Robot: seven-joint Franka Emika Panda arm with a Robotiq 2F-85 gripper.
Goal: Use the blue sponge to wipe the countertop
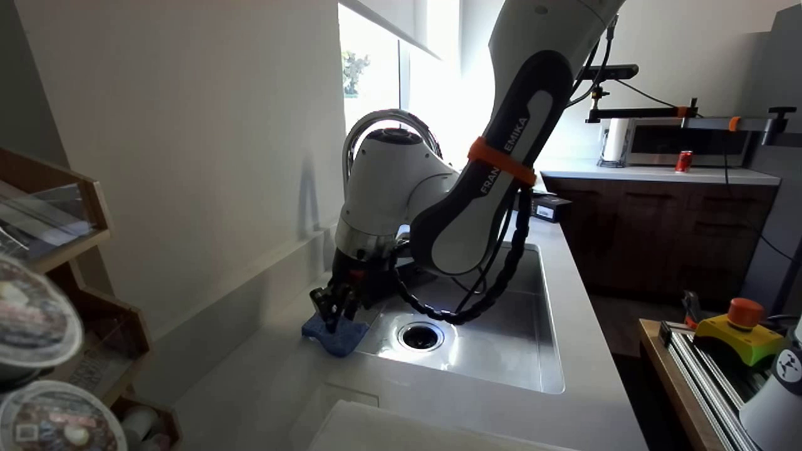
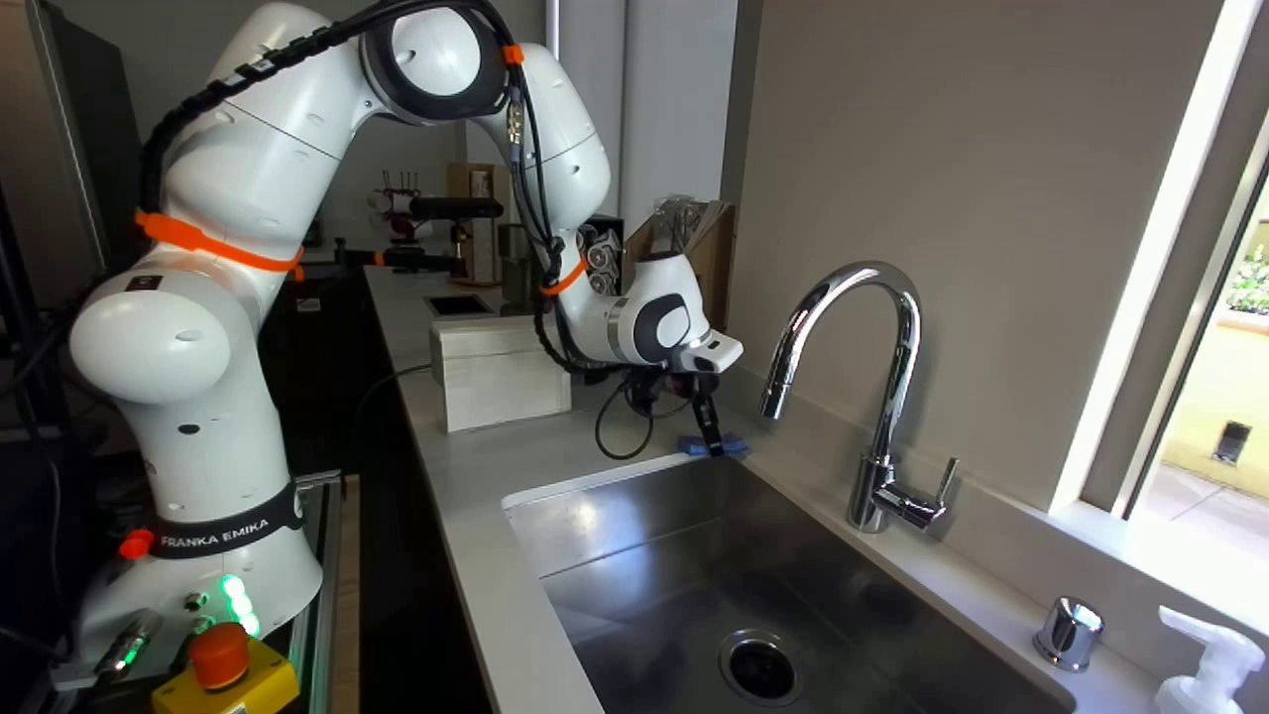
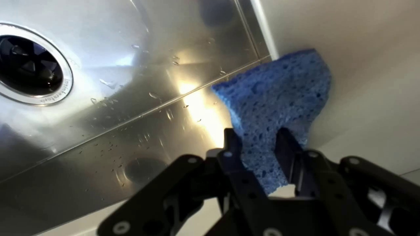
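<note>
Gripper narrow, clamped on the blue sponge, which is pinched in the middle; its free end fans out past the grip. Sponge is on the tabletop at a corner of the sink, overlapping the rim in wrist view. Drain is a bit off from it, w/ water drops in the sink btwn the two. Low backsplash runs nr the sponge, w/ the wall closing off that side. Arm comes in over the tabletop; in an exterior view it & its black hose block pt of the sink. Pale box stands on the tabletop nr the arm, taking up space off the sink's end. Faucet arches over the wall side of the sink, w/ chrome cap & white soap pump further along, pump cut off at the view's edge. Wood rack w/ round tubs stands by the wall. Black box sits past the sink's opp. end. E-stop box, red & yellow, is by the arm's base. Farther back, paper roll, microwave & red can stand atop dark cabinets. Window is bright, greenery visible thru it.
</note>
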